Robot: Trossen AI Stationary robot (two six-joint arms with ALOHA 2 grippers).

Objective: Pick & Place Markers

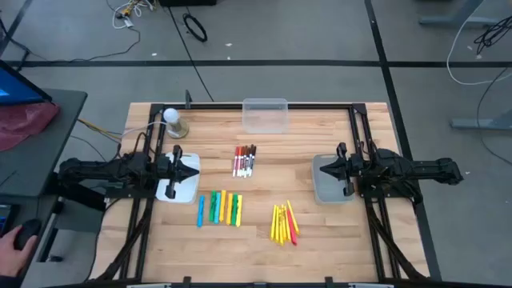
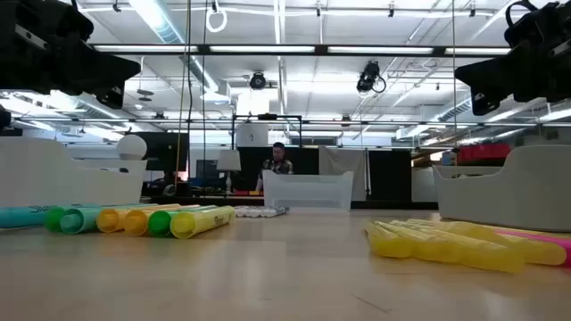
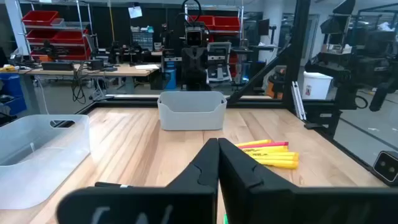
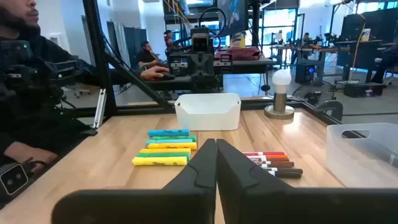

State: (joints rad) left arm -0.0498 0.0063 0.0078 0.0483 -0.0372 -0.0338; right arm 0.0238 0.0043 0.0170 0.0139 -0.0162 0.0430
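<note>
Lying in three loose groups on the pale wooden tabletop (image 1: 264, 248), the markers are all placed here against one landmark, the clear rectangular plastic bin (image 1: 265, 114) at the far edge. Straight in front of that bin sits the cluster of thin white markers with red and black caps (image 1: 245, 161). Nearer still, and a little to the left of the bin, lies the row of chunky blue, green, yellow and orange markers (image 1: 219, 208). In front of the bin and off to its right lies the bunch of slim yellow and red markers (image 1: 284, 223). Well to the left of the bin, the left hand (image 1: 194, 171) hovers over a white tray (image 1: 178, 189), fingers pressed together on nothing. Well to the right, the right hand (image 1: 325, 169) hangs over a grey tray (image 1: 330, 192), likewise pressed together and empty.
</note>
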